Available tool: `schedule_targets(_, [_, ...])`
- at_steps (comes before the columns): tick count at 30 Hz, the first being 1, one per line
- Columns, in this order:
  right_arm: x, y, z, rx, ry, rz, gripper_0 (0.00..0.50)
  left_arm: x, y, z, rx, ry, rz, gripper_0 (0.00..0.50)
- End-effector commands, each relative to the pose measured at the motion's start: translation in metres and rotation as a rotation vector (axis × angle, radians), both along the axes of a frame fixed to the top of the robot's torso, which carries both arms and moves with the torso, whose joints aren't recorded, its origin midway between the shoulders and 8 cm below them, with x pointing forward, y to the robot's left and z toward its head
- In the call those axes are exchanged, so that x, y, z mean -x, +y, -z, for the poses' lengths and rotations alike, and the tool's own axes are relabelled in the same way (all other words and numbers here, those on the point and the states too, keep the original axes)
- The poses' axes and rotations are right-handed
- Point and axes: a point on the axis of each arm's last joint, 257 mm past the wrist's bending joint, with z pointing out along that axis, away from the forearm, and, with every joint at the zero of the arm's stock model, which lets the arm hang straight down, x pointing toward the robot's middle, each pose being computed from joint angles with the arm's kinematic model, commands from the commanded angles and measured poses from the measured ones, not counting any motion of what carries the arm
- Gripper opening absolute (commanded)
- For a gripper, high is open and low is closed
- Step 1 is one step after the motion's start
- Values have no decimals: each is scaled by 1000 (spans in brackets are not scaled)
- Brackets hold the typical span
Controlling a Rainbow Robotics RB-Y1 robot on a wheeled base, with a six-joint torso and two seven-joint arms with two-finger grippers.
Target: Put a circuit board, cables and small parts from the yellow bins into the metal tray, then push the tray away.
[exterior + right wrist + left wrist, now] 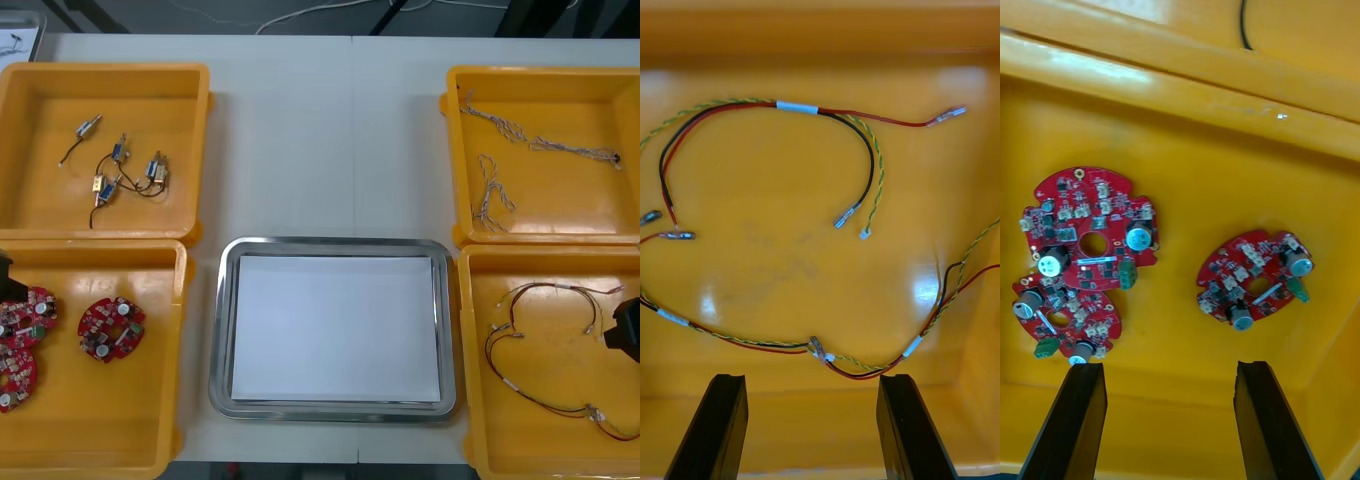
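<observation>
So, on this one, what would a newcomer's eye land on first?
Probably the metal tray, white inside and holding nothing, at the middle of the table between four yellow bins. Next, the three round red circuit boards in the near left bin, with the left end effector open over them, while the right end effector hangs open over the red and yellow cables in the near right bin.

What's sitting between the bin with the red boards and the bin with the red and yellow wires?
The metal tray, white inside, in the front view.
</observation>
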Motion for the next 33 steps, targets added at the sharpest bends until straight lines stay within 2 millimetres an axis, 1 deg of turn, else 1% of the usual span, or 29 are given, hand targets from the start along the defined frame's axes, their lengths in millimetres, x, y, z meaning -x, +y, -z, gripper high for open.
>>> schedule_targets(1, [10,-9,3,88,5,-162,500,13,33,-6,-91,-33,37,500])
schedule_targets(3, [12,-12,7,113,8,-218,500,17,37,-2,-89,-29,28,500])
schedule_targets(9, [19,-20,20,172,17,-349,500,21,45,13,-80,-57,-7,500])
schedule_targets(13, [24,-22,29,185,20,-406,500,25,48,23,-66,-77,-19,500])
schedule_targets(16, [29,-24,39,184,19,-438,500,32,51,31,-75,-80,-12,500])
schedule_targets(21, [35,-24,52,172,18,-433,500,40,55,39,-76,-91,-14,500])
schedule_targets(27, [39,-25,68,195,5,-424,500,50,58,40,-67,-89,-22,500])
schedule_targets(29, [39,-25,73,198,-1,-423,500,50,58,40,-68,-92,-23,500])
schedule_targets(33, [36,-24,90,171,-13,-408,500,48,55,48,-44,-124,-49,500])
